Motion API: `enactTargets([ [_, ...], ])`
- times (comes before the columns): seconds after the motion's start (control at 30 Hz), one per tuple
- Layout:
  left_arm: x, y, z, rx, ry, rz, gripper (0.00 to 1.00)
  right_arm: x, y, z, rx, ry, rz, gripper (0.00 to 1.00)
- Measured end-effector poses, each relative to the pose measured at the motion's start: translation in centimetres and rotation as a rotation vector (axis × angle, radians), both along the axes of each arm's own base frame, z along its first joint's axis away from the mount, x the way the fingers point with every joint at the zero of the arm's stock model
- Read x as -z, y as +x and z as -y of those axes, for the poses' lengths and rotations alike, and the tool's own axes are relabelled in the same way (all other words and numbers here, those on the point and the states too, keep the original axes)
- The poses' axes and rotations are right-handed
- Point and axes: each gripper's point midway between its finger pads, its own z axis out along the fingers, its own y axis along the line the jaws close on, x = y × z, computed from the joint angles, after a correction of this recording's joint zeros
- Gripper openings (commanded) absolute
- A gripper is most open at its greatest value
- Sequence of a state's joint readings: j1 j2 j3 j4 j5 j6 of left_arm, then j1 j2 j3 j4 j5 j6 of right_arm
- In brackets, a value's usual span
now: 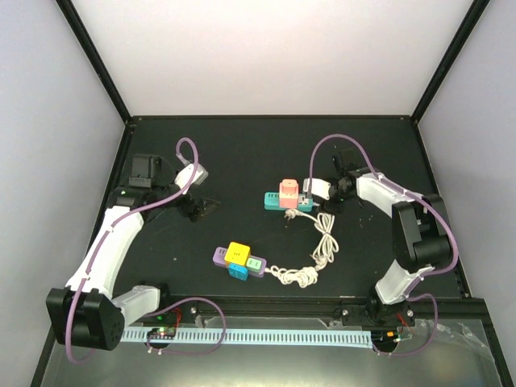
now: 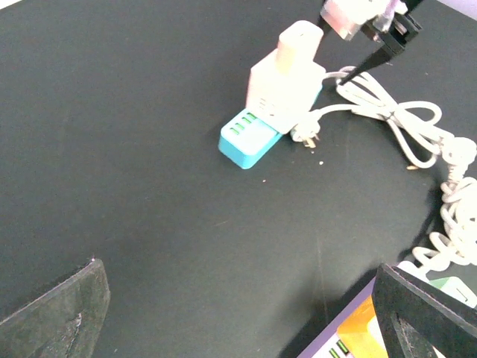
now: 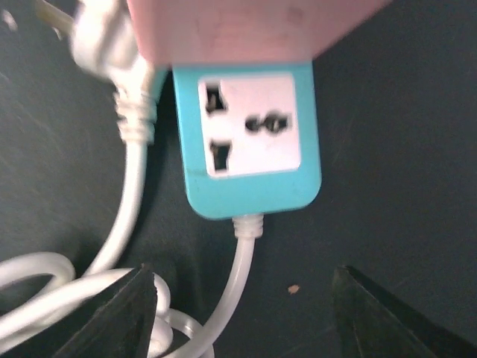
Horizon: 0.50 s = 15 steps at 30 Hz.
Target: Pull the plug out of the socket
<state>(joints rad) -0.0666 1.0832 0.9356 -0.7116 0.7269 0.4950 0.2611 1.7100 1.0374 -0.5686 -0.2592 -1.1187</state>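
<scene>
Right wrist view: right gripper (image 3: 242,298) gapes empty beside the teal socket strip (image 3: 250,160), pink plug (image 3: 223,30) apparently seated in it. Unpinned, the strip may lift with the plug; left gripper (image 1: 197,208) idles open.

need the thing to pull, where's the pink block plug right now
In the top view, the pink block plug sits on the teal power strip, right of the table's centre and just left of the right gripper.
</scene>
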Motion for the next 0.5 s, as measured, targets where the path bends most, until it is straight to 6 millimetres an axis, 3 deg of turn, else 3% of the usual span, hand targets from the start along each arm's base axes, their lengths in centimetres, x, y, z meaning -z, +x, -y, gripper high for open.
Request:
enactTargets([
  [0.1, 0.2, 0.0, 1.2, 0.054, 0.009, -0.007, 0.99, -2.0, -0.1, -1.3, -0.015, 0.086, 0.023, 0.75],
  [0.37, -0.3, 0.2, 3.1, 0.129, 0.008, -0.008, 0.99, -7.1, 1.2, -5.1, -0.072, 0.305, 0.048, 0.69],
  [0.5, -0.3, 0.1, 3.3, 0.133, 0.007, -0.009, 0.99, -7.6, 1.4, -6.7, -0.107, 0.357, 0.034, 0.69],
])
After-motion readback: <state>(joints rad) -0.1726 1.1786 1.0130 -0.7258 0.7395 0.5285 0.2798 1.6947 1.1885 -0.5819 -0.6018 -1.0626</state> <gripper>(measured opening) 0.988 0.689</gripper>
